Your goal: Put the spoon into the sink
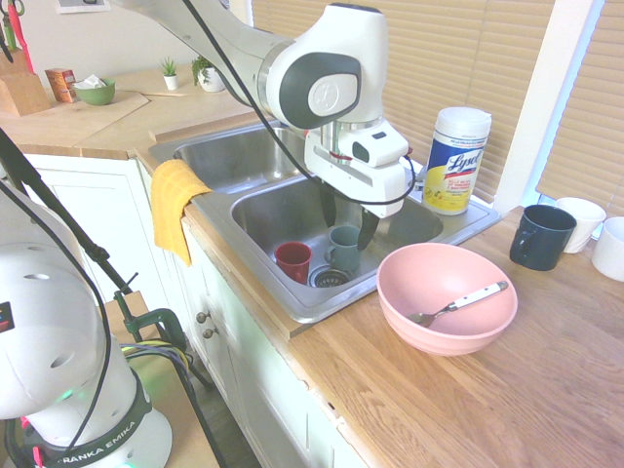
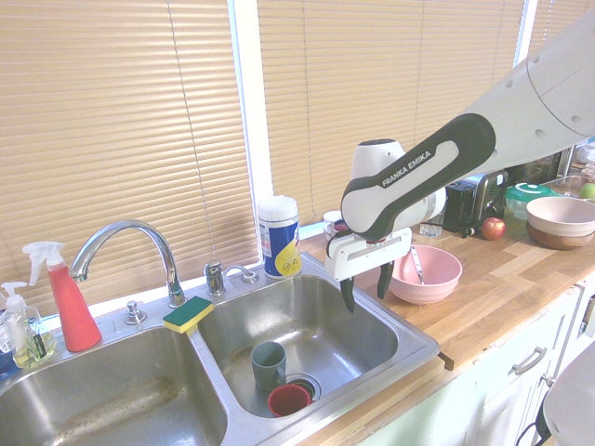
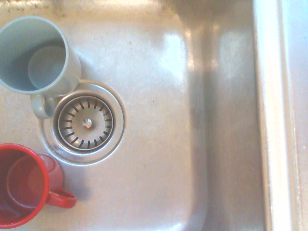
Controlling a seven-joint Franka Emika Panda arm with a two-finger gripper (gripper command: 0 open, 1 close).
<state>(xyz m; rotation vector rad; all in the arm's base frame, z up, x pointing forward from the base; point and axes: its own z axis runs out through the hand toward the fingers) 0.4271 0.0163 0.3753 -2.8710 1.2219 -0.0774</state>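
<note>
Wooden counter beside a steel sink: the spoon waits in the pink bowl, the gripper wide open and empty.
With twelve at the top of the first exterior view, the bowl lies at about four o'clock from the gripper, and the spoon's handle slants towards two o'clock, propped up by the bowl's side, which should make it easier to pinch. The jaws are spread over the basin, probably ready for that reach; the red mug and grey-blue mug sit at ten and one o'clock from the drain, leaving space for the drop.
</note>
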